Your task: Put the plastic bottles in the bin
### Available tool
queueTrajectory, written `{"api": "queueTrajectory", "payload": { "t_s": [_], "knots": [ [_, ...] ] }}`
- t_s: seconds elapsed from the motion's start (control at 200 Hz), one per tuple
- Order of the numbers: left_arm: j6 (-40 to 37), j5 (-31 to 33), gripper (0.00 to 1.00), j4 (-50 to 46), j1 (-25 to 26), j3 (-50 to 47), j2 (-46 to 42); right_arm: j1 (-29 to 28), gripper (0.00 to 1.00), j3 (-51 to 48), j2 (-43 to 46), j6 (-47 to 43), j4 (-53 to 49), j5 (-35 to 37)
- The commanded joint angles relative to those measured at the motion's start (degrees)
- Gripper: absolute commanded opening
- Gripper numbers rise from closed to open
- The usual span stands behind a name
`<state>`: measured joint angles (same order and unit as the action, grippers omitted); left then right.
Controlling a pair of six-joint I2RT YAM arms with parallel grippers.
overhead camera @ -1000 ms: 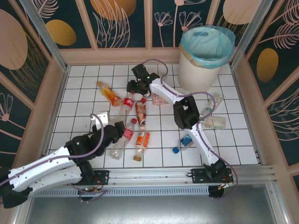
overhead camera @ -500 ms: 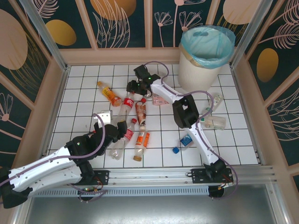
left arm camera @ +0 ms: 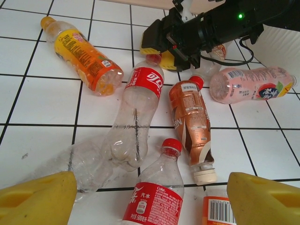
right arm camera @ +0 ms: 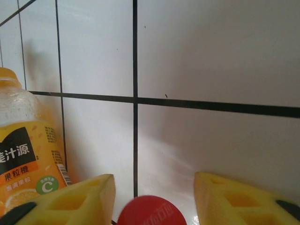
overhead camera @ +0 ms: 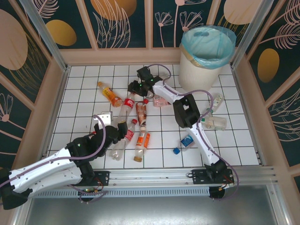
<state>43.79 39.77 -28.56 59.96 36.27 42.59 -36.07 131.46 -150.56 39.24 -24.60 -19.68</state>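
The bin (overhead camera: 199,75) stands in the far right corner of the white tiled worktop (overhead camera: 82,84), its blue liner (overhead camera: 208,42) folded over the rim. It sits close to the beige kerb (overhead camera: 49,108) that walls the tiles in.

Most of the plastic bottles (overhead camera: 140,112) lie in a loose heap left of the bin and nearer to you. A few more lie on the bin's near side.

Your right claw (right arm camera: 149,197) is open, low over the tiles at the heap's far edge, left of the bin. Its yellow fingers (right arm camera: 70,199) straddle the red cap (right arm camera: 149,212) of a cola bottle without clamping it. An orange juice bottle (right arm camera: 23,164) lies just beside, on the side away from the bin.

Your left claw (left arm camera: 150,201) is also spread wide, at the end of the heap farthest from the bin. A second red-labelled cola bottle (left arm camera: 157,183) lies between its fingers, and neither finger touches it.

Bare tiles run from the heap to the kerb opposite the bin. A narrow strip of bare tile separates the pink bottle (left arm camera: 251,84) from the bin's wall.
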Motion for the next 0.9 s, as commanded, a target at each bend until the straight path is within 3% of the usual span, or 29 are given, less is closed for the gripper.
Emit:
{"api": "queueTrajectory", "payload": {
  "t_s": [0.0, 0.255, 0.56, 0.721, 0.896],
  "knots": [
    [0.86, 1.69, 0.84, 0.87, 0.15, -0.93, -0.97, 0.13, 0.4, 0.01, -1.14, 1.08, 1.84, -1.7],
    [0.38, 3.26, 0.84, -0.61, 0.15, 0.98, -2.09, 0.29, 0.15, 3.01, 2.92, -0.93, 0.71, 1.38],
    [-4.78, 6.27, 0.82, -2.56, 0.15, 10.36, -1.15, 0.07, 0.0, 3.58, 17.74, -7.09, 2.54, 9.66],
    [-10.41, 7.56, 0.82, -1.99, 0.15, 18.81, 2.89, -0.4, 0.0, 4.44, 26.73, -12.67, 5.31, 13.11],
    [-18.77, 5.7, 0.81, 1.64, 0.15, 30.08, 10.52, -1.05, 0.0, 5.49, 36.58, -24.56, 8.01, 21.58]
  ]
}}
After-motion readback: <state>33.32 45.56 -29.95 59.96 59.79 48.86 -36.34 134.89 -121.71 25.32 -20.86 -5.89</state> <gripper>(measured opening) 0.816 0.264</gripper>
